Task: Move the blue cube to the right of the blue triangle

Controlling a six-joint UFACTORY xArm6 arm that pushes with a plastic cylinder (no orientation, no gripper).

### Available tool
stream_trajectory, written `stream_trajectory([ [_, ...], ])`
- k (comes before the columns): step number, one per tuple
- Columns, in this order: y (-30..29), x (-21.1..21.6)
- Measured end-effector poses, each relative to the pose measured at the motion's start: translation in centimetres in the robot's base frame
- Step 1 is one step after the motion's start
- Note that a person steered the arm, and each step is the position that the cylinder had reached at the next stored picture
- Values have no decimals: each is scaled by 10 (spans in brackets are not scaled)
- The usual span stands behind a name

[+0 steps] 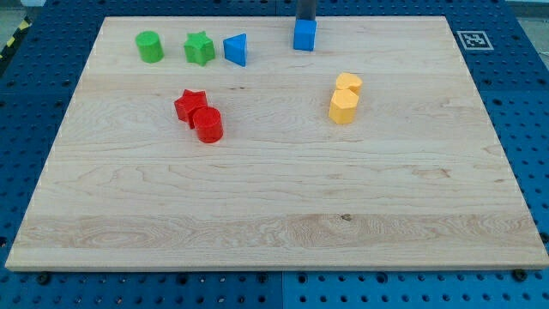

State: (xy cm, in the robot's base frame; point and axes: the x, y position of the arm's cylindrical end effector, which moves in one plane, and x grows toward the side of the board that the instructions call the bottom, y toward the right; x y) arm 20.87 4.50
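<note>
The blue cube [304, 35] sits near the view's top, right of centre. The blue triangle [236, 49] lies to its left, with a gap of about a block and a half between them. My rod comes down from the top edge and my tip [305, 19] is right behind the blue cube, touching or almost touching its far side.
A green star [199, 48] and a green cylinder [149, 46] lie left of the blue triangle. A red star [190, 105] and a red cylinder [208, 125] touch at centre left. Two yellow blocks [345, 98] touch at centre right. The wooden board [274, 215] ends at blue pegboard.
</note>
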Motion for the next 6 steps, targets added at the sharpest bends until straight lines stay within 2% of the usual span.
stream_trajectory([
  [6,0,47],
])
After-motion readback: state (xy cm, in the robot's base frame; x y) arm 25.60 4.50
